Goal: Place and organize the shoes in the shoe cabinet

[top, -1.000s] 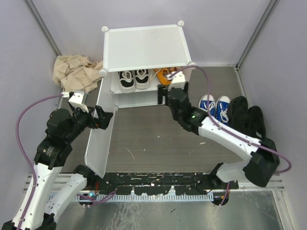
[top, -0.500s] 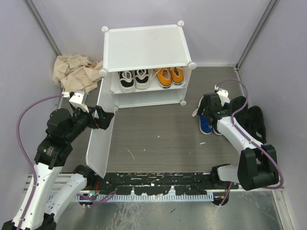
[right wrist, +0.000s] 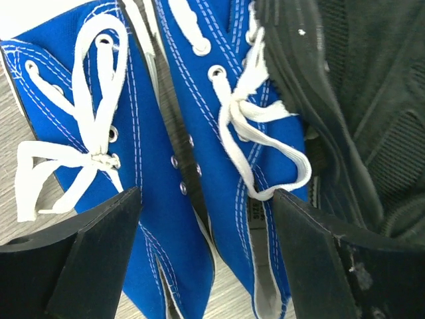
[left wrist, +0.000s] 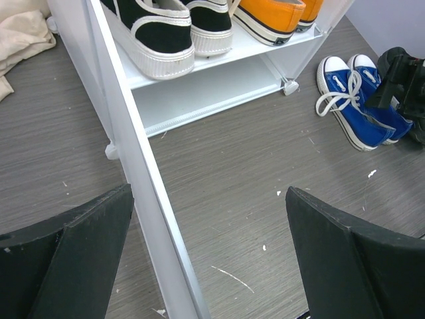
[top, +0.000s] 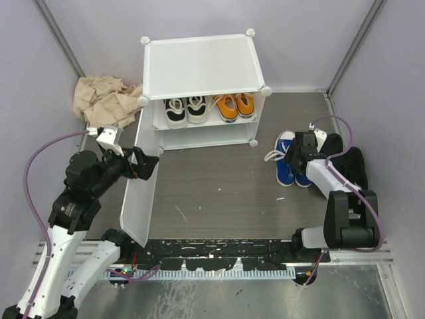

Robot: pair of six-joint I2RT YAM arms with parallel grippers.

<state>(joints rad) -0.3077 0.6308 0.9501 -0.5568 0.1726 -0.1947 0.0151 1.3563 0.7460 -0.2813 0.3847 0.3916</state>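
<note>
The white shoe cabinet (top: 199, 66) stands at the back with its door (top: 138, 189) swung open. White-and-black shoes (top: 186, 109) and orange shoes (top: 235, 105) sit on its upper shelf. The blue shoes (top: 287, 164) lie on the floor to the right, with the black shoes (top: 350, 166) beside them. My right gripper (right wrist: 206, 259) is open, just above the blue pair (right wrist: 99, 153), jaws straddling both heel ends. My left gripper (left wrist: 209, 266) is open, with the door's edge (left wrist: 153, 219) between its jaws, near the left finger (left wrist: 66, 259).
A crumpled beige cloth (top: 103, 96) lies left of the cabinet by the wall. Grey walls close in on both sides. The cabinet's lower shelf (left wrist: 206, 90) holds nothing. A black rail (top: 219, 256) runs along the near edge.
My right arm has swung from the cabinet front to the blue shoes on the right. Both orange shoes now rest on the shelf. My left arm has not moved.
</note>
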